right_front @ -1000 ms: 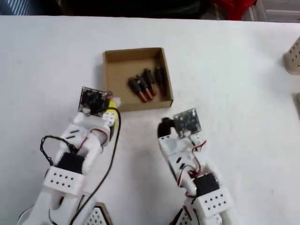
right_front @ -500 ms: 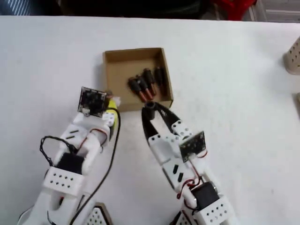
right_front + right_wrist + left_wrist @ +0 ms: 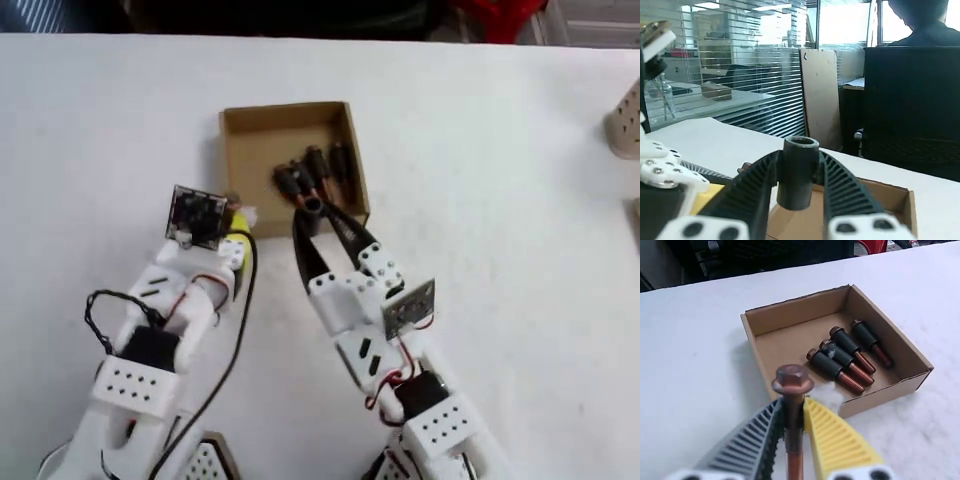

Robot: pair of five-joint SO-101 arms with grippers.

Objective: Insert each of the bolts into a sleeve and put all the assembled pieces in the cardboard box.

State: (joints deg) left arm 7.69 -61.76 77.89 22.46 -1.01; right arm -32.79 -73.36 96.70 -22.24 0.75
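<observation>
Left pincer (image 3: 794, 404) is shut narrow on a copper bolt (image 3: 793, 427). The hexagonal head sits just past the fingertips and the shank runs back between the grey and yellow fingers. My reading is that this arm serves as the steady half of the mating, holding the bolt up off the table (image 3: 500, 150) where the other arm can meet it.

Right pincer (image 3: 799, 161) grips a black sleeve (image 3: 798, 175) by its body. The open bore faces out past the fingertips with nothing over it, probably so the bolt can enter. From above, that sleeve hangs at the pincer's tips over the near wall of the cardboard box (image 3: 795, 315), a little to the side of the left pincer and apart from the bolt. So this pair is not yet joined.

Beyond the left pincer's tips the box stands open on the table. Four assembled pieces (image 3: 847, 357) lie side by side on its floor, towards the wall farther from that pincer. Each has its head, its dark sleeve and its bare thread showing.

Against the earlier frames, the left arm has kept its place with the bolt. The right arm was drawn back a second ago, with its pincer well short of the box. Half a second ago it had stretched forward with the sleeve near the box's near wall, and now it reaches slightly farther, up to that wall.
</observation>
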